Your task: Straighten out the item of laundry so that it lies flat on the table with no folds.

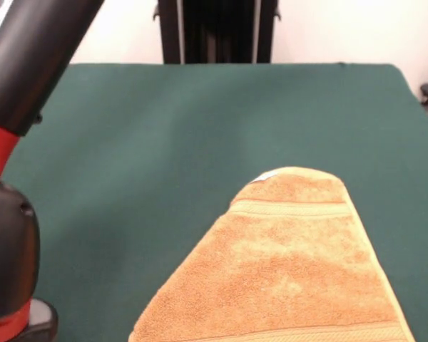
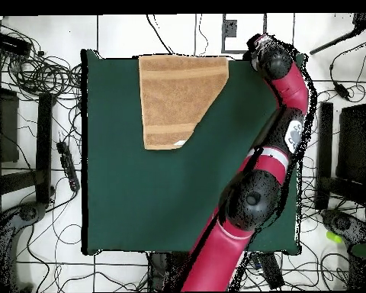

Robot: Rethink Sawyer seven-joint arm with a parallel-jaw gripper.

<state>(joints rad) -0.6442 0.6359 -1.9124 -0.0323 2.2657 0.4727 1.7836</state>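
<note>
**Still folded: orange-tan towel lies at the bench's edge**

Seen from above, the orange-tan terry towel [image 2: 177,98] sits at the top centre of the frame, its upper edge level with the rim of the dark green bench [image 2: 140,206]. One side has been turned over, so the cloth forms a lopsided shape: straight down its left side, with a long diagonal fold running from the upper right corner down to the lower left part. A pale woven stripe band crosses it near the top, another near the bottom, and a small white tag peeks out at the lower tip. From the front, the towel [image 1: 285,263] fills the lower right of the frame, narrowing to a rounded end at mid-frame, where the white tag shows at its upper left edge.

Wide green cloth lies bare around it. The red and black arm [image 2: 274,164] rises along the right side of the overhead frame, its far end reaching the bench's upper right corner, apart from the towel. The end effector cannot be made out, so whether it is released or clenched cannot be told. Cables [image 2: 33,69] tangle on the white floor around the bench.
</note>
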